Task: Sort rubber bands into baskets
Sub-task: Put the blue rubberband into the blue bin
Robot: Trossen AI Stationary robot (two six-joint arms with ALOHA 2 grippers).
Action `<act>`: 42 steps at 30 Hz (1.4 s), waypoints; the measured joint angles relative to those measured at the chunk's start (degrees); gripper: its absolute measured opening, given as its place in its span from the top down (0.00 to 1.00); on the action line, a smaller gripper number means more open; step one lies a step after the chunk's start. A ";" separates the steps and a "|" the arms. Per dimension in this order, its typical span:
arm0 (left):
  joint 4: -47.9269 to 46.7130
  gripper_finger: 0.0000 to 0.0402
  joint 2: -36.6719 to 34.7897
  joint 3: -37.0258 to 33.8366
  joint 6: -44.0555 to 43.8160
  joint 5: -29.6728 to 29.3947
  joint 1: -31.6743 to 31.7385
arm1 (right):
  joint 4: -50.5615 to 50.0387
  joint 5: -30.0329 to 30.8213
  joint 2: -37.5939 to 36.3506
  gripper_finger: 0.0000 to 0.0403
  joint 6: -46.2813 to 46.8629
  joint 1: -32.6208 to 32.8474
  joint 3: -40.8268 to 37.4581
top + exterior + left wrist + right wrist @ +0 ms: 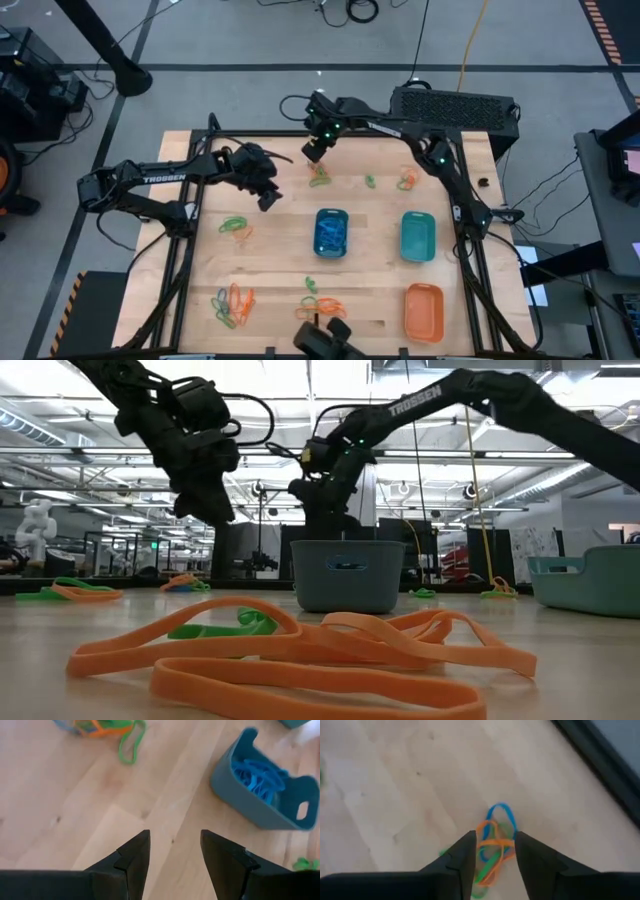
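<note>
Three baskets stand on the wooden table: a blue one (331, 232) with blue rubber bands in it (260, 777), a teal one (417, 236) and an orange one (423, 310). Small tangles of rubber bands lie loose on the wood. My right gripper (493, 837) reaches in from the far edge and hangs open above a tangle of blue, orange and green bands (496, 827) (319, 177), which shows between its fingers. My left gripper (175, 837) stands open over bare wood left of the blue basket (268, 203), holding nothing.
More tangles of bands lie at the left (234, 227), near left (232, 303), near middle (320, 303) and far right (406, 181). A single green band (370, 181) lies near the far edge. A black frame rail (600, 765) borders the table's far edge.
</note>
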 joint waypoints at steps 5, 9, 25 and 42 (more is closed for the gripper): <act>-5.56 0.55 -0.42 0.00 -0.44 -1.43 0.30 | -1.29 0.44 3.23 0.62 0.01 -0.42 3.67; -9.04 0.55 -1.19 0.00 -0.46 -3.60 1.02 | -1.88 1.63 5.19 0.60 -0.15 -0.36 3.66; -5.64 0.55 -1.62 0.00 -0.72 -5.52 1.51 | 2.59 11.74 9.77 0.60 0.44 2.85 3.65; -5.76 0.55 -1.62 0.00 5.07 -5.91 2.29 | 3.21 12.22 9.99 0.70 -11.44 3.69 3.64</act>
